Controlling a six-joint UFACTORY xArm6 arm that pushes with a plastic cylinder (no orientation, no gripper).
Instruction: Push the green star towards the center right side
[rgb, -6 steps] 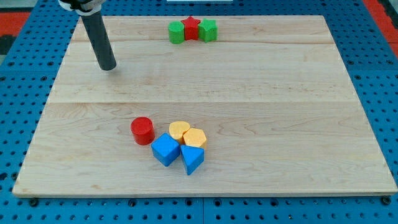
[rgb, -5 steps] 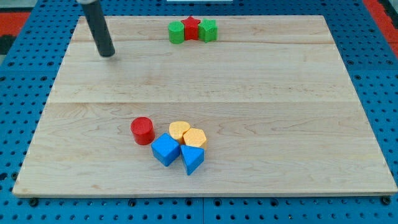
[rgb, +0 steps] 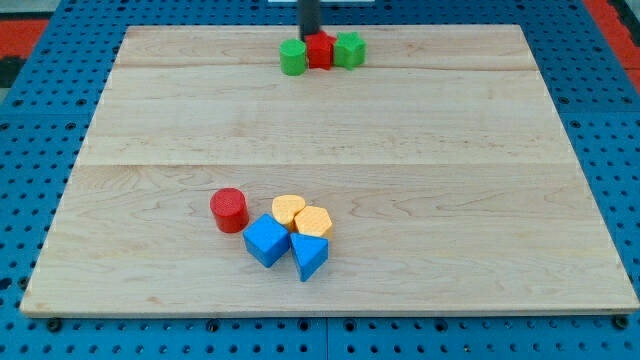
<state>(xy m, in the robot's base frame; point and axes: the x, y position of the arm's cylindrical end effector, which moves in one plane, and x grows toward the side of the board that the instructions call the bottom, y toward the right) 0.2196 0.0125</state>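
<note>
Green star-shaped plastic block (rgb: 349, 49), as I judge the right-hand green piece, sits at the board's top edge, touching a red star block (rgb: 320, 51), with a rounder green block (rgb: 293, 57) beyond. It looks light, rigid and slippery; I'd press its top-left face. My tip (rgb: 310, 35) stands upright just behind the red star. I have no claw, so I grasp nothing.

A single camera looked down at a slant from the tabletop's (rgb: 400, 130) near edge, facing the far edge at the view's top. It stood back enough to take in the whole board.
</note>
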